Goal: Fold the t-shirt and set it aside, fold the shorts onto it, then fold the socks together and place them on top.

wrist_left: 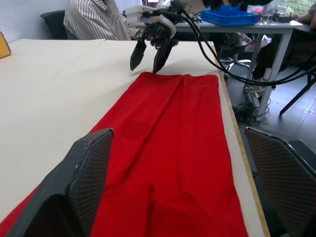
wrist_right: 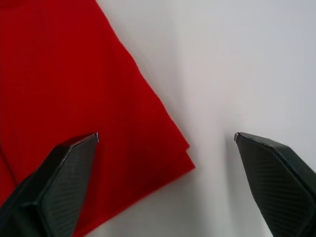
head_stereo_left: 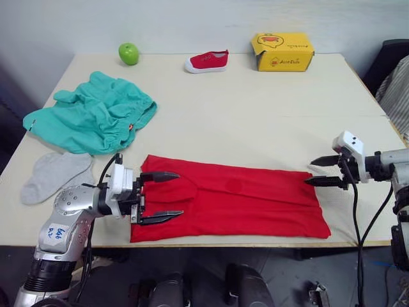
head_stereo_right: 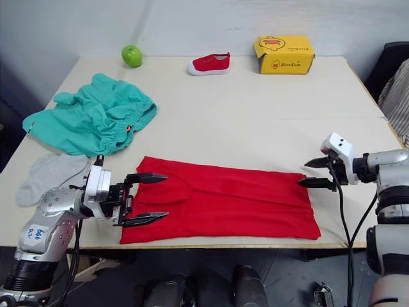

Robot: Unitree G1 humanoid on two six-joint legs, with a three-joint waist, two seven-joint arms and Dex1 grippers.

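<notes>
The socks lie at the desk's left edge, the shorts behind them. The left claw gapes, released, over the t-shirt's left end along the front edge; the right claw, also released, hovers at its right end.

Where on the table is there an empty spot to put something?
The big bare patch of table lies between the t-shirt and the back row: apple, shoe, yellow box. The robot's left side is crowded with the shorts and socks.
</notes>
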